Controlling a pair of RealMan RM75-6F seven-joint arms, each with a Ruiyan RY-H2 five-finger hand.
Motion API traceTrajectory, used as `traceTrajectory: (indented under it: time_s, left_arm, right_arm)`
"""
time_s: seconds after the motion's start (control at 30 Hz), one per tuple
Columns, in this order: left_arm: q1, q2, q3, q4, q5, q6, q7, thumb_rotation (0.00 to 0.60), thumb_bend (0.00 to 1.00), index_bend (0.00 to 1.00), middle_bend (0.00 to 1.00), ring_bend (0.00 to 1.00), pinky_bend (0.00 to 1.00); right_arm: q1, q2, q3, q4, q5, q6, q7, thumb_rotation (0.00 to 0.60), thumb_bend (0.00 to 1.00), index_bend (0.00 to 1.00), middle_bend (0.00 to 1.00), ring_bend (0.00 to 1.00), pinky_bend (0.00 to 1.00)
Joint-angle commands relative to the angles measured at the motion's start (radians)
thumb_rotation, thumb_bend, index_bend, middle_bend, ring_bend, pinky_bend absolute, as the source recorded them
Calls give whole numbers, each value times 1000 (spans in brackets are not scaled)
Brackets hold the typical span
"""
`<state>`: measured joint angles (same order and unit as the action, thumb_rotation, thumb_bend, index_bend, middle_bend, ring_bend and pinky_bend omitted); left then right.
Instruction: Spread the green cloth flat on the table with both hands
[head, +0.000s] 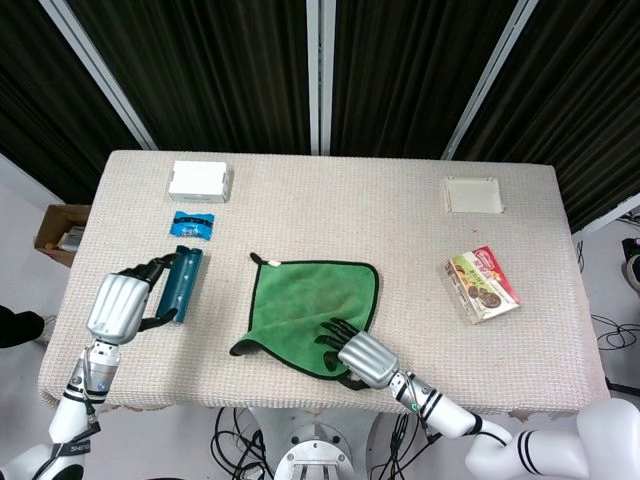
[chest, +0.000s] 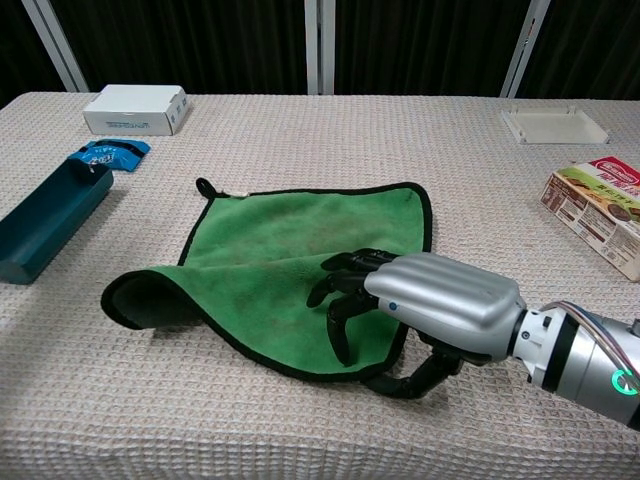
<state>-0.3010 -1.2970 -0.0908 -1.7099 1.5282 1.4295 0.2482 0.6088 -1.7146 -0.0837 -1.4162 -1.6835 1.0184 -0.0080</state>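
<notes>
The green cloth (head: 300, 300) (chest: 290, 250) with a black hem lies in the middle of the table. Its far edge is flat, while its front left corner (chest: 150, 296) is lifted and curled over. My right hand (head: 358, 356) (chest: 440, 300) is over the cloth's front right part, with its dark fingers (chest: 340, 285) spread on the fabric and its thumb (chest: 405, 382) at the front hem. My left hand (head: 117, 303) hovers off to the left beside a teal box, well apart from the cloth, holding nothing with its fingers apart. The chest view does not show it.
The long teal box (head: 181, 284) (chest: 50, 218) lies left of the cloth. Behind it are a blue packet (head: 192, 224) (chest: 108, 152) and a white box (head: 199, 181) (chest: 136, 108). A biscuit box (head: 482, 284) (chest: 600, 205) and a white tray (head: 472, 194) (chest: 553, 123) sit on the right.
</notes>
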Motion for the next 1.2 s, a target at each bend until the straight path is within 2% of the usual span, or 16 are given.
traceTrajectory:
  time_s: [0.03,0.2,0.4,0.57,1.03,1.1,1.17,1.2]
  left_arm:
    - [2,-1,-1,3,-1,2,-5,600,0,194,329,484,648]
    - [6,-2,-3,11,-2,9,-19,600,0,194,327,483,648]
    - [10,-1,3,13,9,12,-23,600,0,193,325,483,648]
    - [8,-3,7,9,14,6,-17,600,0,192,325,482,648]
    - [3,-11,12,8,8,-15,-8,600,0,191,324,482,648]
    - [3,-11,11,8,7,-15,-8,600,0,191,324,482,647]
    - [3,-9,7,9,4,-13,-7,600,0,190,323,481,646]
    - [4,-5,4,9,-1,-13,-7,600,0,189,323,477,644]
  right_arm:
    - [-3,-13,3,12,2,8,-1,600,374,613,199,0,0]
    - [-15,22,-21,-31,-4,18,-3,600,407,665,217,0,0]
    - [-27,157,-73,-166,-4,6,-42,600,407,671,217,0,0]
    - [-32,227,-96,-228,17,-21,-75,600,407,674,218,0,0]
    - [-29,263,-97,-257,59,-91,-149,600,408,665,217,0,0]
    - [-30,267,-97,-264,60,-93,-157,600,381,630,208,0,0]
    - [-33,273,-97,-275,53,-85,-161,600,293,513,183,0,0]
    - [-36,279,-95,-285,47,-74,-158,600,222,402,160,0,0]
